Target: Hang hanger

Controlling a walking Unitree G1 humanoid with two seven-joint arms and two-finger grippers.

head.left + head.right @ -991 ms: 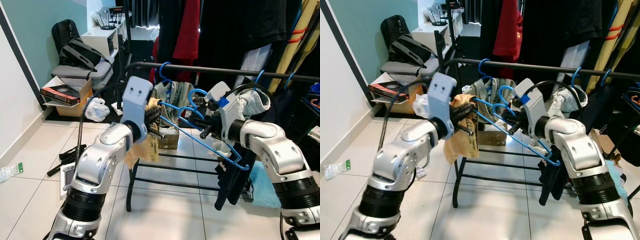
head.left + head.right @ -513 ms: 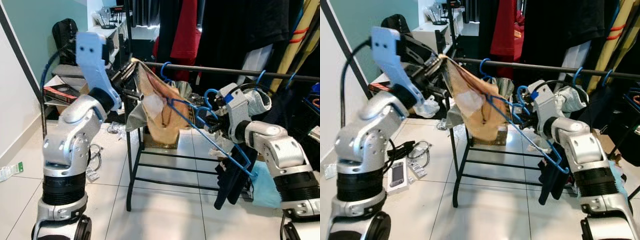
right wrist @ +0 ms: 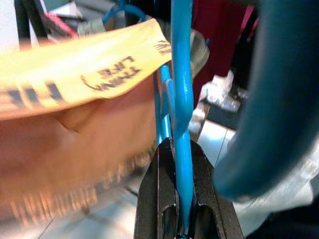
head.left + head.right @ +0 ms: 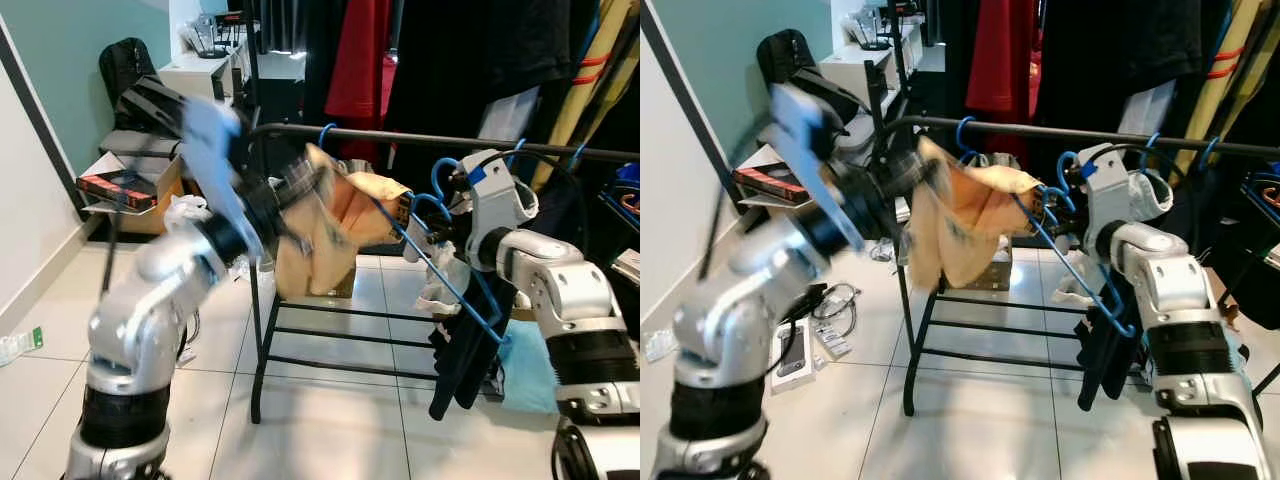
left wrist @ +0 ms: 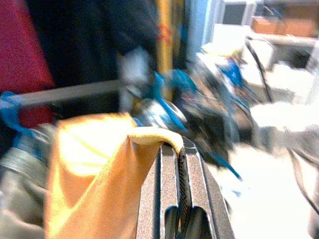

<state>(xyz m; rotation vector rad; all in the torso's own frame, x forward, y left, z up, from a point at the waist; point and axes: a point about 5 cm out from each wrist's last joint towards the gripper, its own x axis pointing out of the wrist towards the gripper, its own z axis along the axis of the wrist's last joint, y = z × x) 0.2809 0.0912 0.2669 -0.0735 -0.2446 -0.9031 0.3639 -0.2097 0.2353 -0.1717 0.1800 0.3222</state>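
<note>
Step in hand, dressing before hanging: your right gripper [image 3: 182, 226] is clamped on the blue hanger [image 4: 440, 280] just below the rail [image 4: 420, 140], your left gripper [image 5: 180, 164] pinches the orange garment [image 4: 335, 215] half-draped over it; next, seat the cloth, then hook the rail.

Silver jointed arms; black cuffs; black-fingered claws.

Bright, even indoor light; left arm [image 4: 160, 300] heavily motion-blurred.
</note>
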